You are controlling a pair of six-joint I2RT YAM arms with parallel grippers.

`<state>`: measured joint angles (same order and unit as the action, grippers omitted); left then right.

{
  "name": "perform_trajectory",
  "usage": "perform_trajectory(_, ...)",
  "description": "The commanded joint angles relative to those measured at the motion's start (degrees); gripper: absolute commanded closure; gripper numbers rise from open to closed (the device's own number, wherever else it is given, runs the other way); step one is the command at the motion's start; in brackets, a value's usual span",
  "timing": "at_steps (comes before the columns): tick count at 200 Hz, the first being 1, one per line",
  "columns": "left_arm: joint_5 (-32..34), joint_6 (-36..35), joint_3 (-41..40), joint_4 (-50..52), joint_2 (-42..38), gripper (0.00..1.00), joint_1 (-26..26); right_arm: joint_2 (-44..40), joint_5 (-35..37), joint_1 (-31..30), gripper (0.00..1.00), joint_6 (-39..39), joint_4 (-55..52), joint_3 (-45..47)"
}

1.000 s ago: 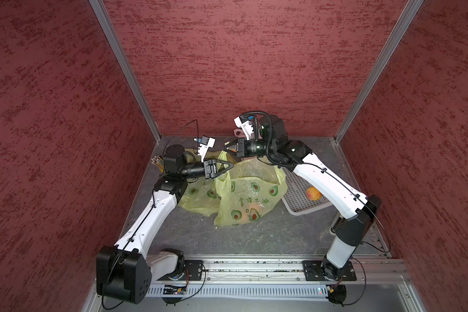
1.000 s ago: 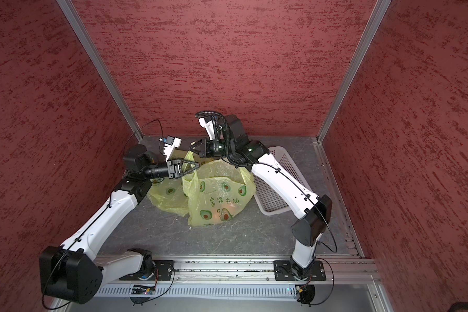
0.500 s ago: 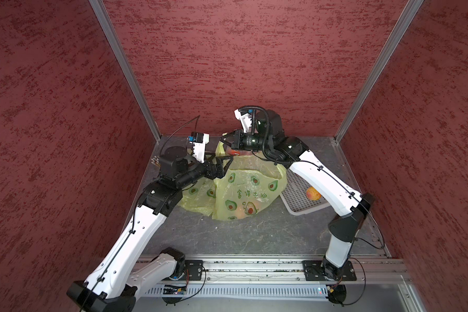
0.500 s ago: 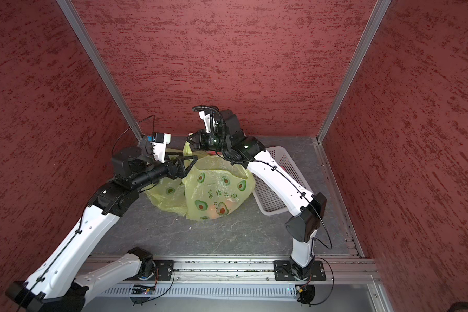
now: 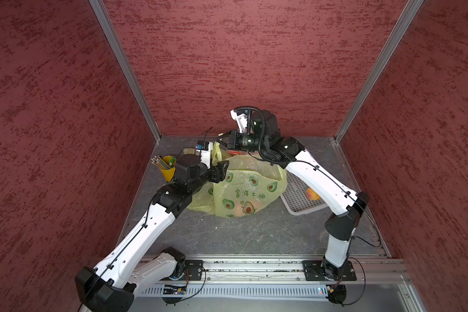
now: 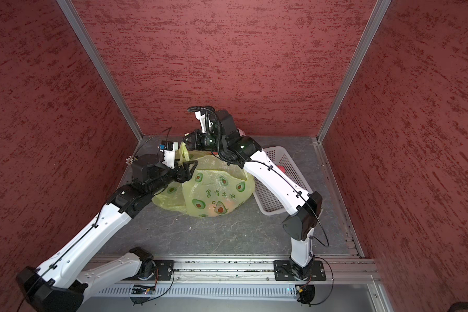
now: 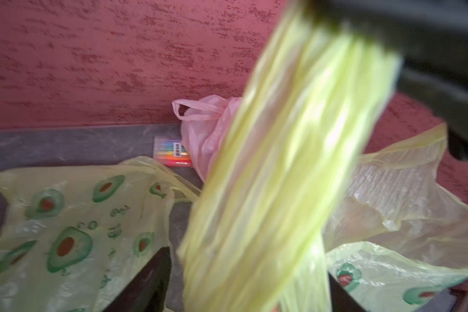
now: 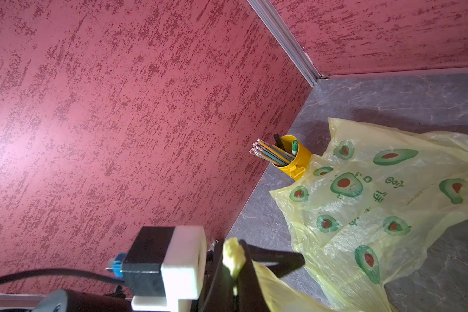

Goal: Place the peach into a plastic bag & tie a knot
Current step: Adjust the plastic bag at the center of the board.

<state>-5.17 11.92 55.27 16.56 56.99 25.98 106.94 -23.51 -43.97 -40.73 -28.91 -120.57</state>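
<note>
The right claw [image 5: 221,137] is closed on a bunched end of the translucent yellow plastic bag [image 5: 243,186] with green avocado print. In the right wrist view, its black fingers [image 8: 247,281] pinch a tuft of the yellow film.

The left claw [image 5: 224,169] sits just beside the right claw, on the side toward the arm bases, at the bag's upper edge. In the left wrist view, its fingers [image 7: 146,281] stand apart on either side of a blurred, stretched strip [image 7: 281,162] of the bag. Whether they press on it cannot be told.

The round orange peach [image 5: 237,210] lies inside the bag and shows through the film at the bag's lower end. That end rests on the grey tabletop [image 5: 241,235], toward the arm bases from both claws.

A second orange peach [image 5: 312,194] lies in the white perforated plastic basket [image 5: 292,186], to the right of the right claw.

A yellow cylindrical cup of pencils [image 5: 168,168] stands just left of the left claw.

A pink plastic bag [image 7: 203,129] and a pack of coloured markers [image 7: 173,151] lie beyond the left claw, against the back wall.
</note>
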Motion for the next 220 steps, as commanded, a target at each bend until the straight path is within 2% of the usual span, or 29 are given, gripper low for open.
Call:
perform_trajectory(1, -7.9, 0.4, -3.0, -10.0, -3.7, 0.51, -1.2, -0.4, 1.8, -0.2, 1.0, -0.2, -0.3, -1.8)
perform_trajectory(51, -14.5, 2.5, -4.4, -12.2, -3.7, 0.89, -5.1, -0.4, 1.2, 0.2, 1.0, 1.9, -1.6, -3.0)
perform_trajectory(55, -15.0, 2.8, -4.4, -12.3, -3.6, 0.92, -5.5, -0.5, 1.6, 0.3, 0.94, 2.7, -2.5, -3.5)
perform_trajectory(66, -16.0, 3.5, -4.3, -12.3, -3.1, 1.0, -6.7, -1.0, 4.5, 0.6, 0.71, 5.4, -5.8, -5.4)
perform_trajectory(74, -16.8, 3.9, -4.1, -12.1, -2.7, 1.0, -7.6, -1.8, 7.7, 0.9, 0.57, 7.8, -9.4, -6.9)
perform_trajectory(85, -18.0, 4.3, -3.9, -12.1, -2.0, 1.0, -8.6, -3.6, 11.1, 1.4, 0.46, 10.8, -13.2, -8.1)
perform_trajectory(112, -20.8, 5.8, -3.7, -12.7, -1.1, 1.0, -11.5, -9.0, 19.1, 2.8, 0.28, 16.4, -22.8, -8.8)
perform_trajectory(127, -21.6, 6.4, -3.6, -12.5, -0.7, 1.0, -12.6, -11.6, 24.3, 2.9, 0.23, 17.8, -29.5, -8.7)
perform_trajectory(149, -22.1, 6.6, -3.4, -12.1, -0.1, 1.0, -13.7, -15.8, 28.0, 2.8, 0.22, 18.0, -37.7, -6.0)
perform_trajectory(187, -22.7, 6.5, -3.1, -11.9, 1.0, 1.0, -14.3, -26.9, 22.1, 2.8, 0.17, 18.7, -36.0, 6.2)
perform_trajectory(220, -22.9, 6.5, -3.0, -11.7, 1.0, 1.0, -14.4, -27.1, 22.5, 2.8, 0.16, 18.8, -35.9, 9.1)
